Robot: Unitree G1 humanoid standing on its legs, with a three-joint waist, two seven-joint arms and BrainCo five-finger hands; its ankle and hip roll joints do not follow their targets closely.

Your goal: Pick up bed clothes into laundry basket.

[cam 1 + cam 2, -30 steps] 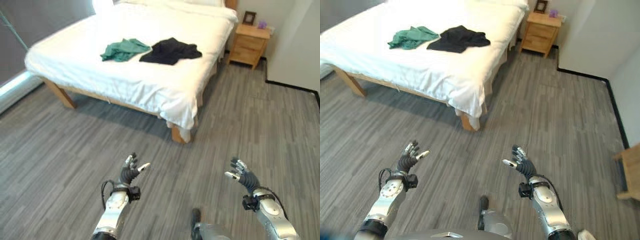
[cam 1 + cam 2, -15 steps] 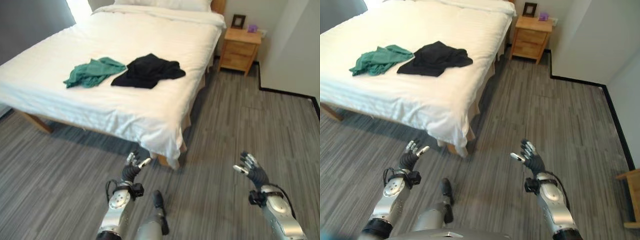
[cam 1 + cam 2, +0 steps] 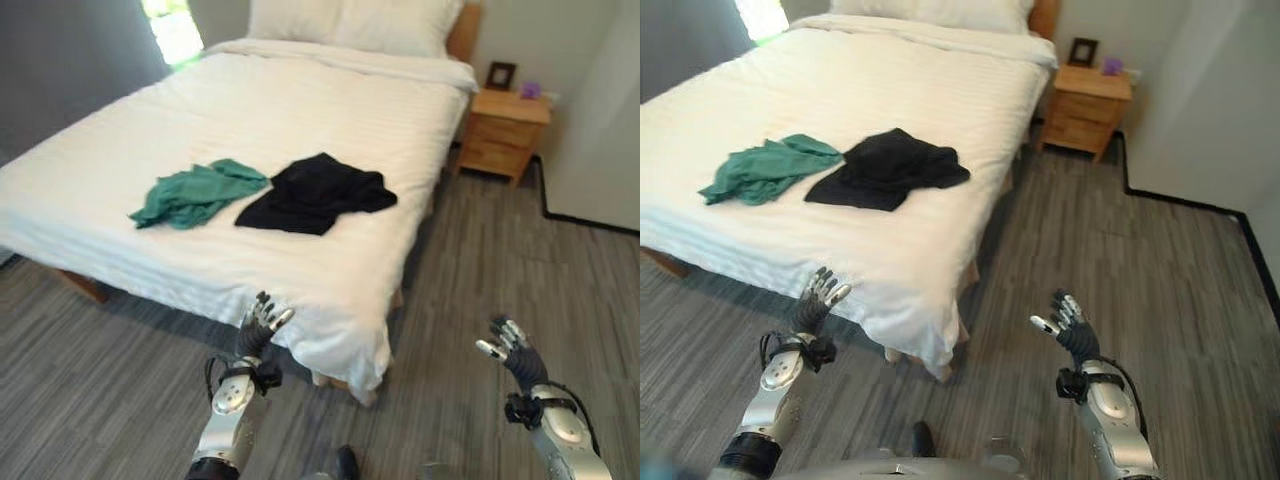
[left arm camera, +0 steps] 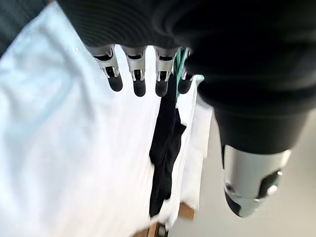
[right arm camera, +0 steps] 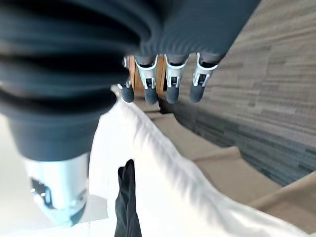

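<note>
Green garment (image 3: 197, 192) crumpled toward left side of white bed (image 3: 120, 170), lying flat on the sheet. Black garment (image 3: 315, 192) just beside it to the right, edges near or touching; hard to tell which. Both well apart from either hand. No laundry basket visible.

Left hand (image 3: 256, 328) raised low at near edge of bed, fingers straight and spread, holding nothing. Risk here: hand sits close to overhanging sheet (image 3: 340, 330), so a forward reach could snag or drag bedding instead of clothes.

Right hand (image 3: 510, 349) out over grey plank floor (image 3: 480, 250), fingers relaxed and apart, empty. Farther from bed, so likely needs a step closer.

Further risks, judged: grasping where garments meet could lift both or trail one off the bed; pinching too deep could gather sheet with cloth. Wooden nightstand (image 3: 503, 122) at far right, clear of the reach.
</note>
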